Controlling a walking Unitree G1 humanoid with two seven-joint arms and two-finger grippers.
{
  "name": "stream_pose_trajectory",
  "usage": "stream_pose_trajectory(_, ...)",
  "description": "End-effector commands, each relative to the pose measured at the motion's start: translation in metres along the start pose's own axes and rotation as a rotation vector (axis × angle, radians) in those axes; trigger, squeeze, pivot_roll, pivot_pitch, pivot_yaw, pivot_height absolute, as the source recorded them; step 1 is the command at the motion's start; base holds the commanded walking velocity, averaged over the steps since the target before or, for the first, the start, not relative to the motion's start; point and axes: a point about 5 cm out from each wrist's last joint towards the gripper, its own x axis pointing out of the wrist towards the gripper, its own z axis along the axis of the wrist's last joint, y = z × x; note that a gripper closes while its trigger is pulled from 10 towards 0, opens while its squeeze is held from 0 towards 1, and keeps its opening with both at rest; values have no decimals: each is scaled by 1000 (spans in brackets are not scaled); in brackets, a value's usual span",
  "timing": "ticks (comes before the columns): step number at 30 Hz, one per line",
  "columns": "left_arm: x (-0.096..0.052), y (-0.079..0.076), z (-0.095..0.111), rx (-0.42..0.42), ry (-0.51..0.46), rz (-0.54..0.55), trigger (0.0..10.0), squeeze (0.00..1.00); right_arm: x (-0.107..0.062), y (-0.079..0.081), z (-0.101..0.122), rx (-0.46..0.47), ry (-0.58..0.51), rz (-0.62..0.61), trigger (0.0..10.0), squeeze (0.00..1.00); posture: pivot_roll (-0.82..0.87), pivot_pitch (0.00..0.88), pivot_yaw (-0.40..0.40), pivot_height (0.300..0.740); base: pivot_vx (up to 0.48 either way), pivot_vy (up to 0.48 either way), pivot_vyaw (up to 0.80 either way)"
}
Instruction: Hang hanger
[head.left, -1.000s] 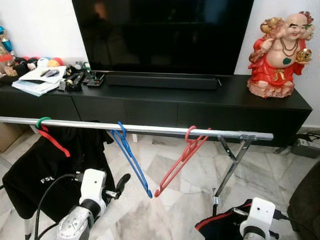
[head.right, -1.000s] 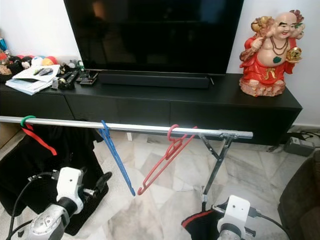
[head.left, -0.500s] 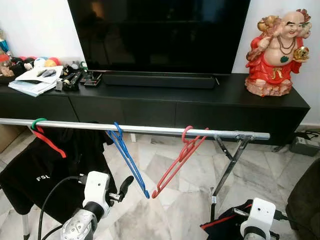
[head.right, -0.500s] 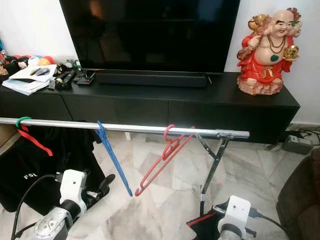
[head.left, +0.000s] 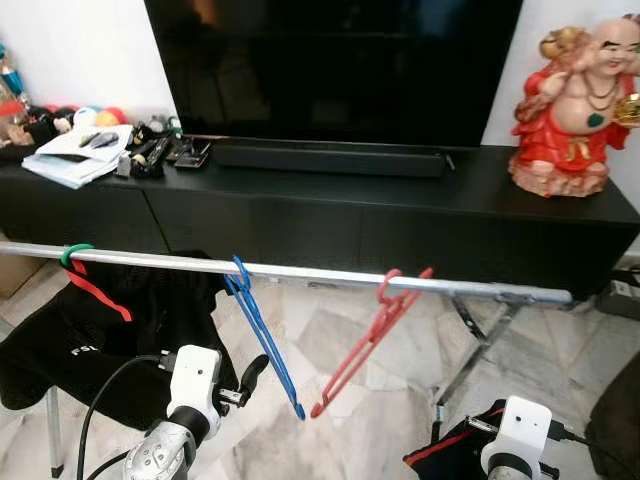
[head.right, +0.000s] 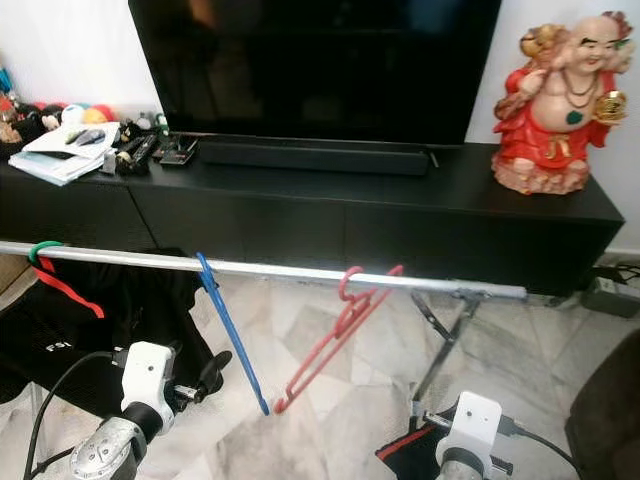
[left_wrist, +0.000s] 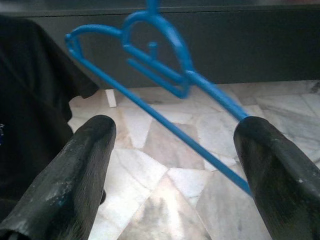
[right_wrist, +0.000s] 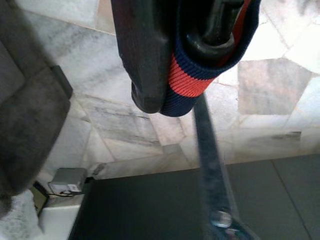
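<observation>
My left tool (left_wrist: 170, 165) sits low with its fingers (left_wrist: 82, 165) spread wide apart, holding nothing; the blue hanger (head.left: 262, 335) hangs on the rail (head.left: 300, 272) just ahead of it, its lower bar crossing between the fingertips without touching either. Beside it the red hanger (head.left: 368, 335) hangs tilted on the same rail. My right tool (right_wrist: 200, 55) is clamped on a navy-and-red garment (right_wrist: 185, 75), though its fingertips are buried in the fabric and the arm is cut off at the frame's bottom edge. Against half a second ago, both hangers stay hooked in place; my head camera and both tools have shifted
</observation>
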Motion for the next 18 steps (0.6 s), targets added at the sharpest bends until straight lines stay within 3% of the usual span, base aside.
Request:
stream_pose_trajectory(1, -1, 2, 4, 22, -19, 11, 10000, 0, -1, 3, 1, -2, -10, 9, 10000, 0, 45, 40, 60, 740, 334, 0, 0)
stream_pose_trajectory(4, -1, 2, 5, 22, -23, 11, 10000, 0, -1, 3, 1, -2, -12, 9, 10000, 0, 44, 39, 59, 740, 310, 0, 0)
stream_pose_trajectory(18, -1, 1, 5, 13, -6, -16, 10000, 0, -2, 4, 0, -8, -14, 14, 10000, 0, 47, 37, 57, 740, 0, 0, 0)
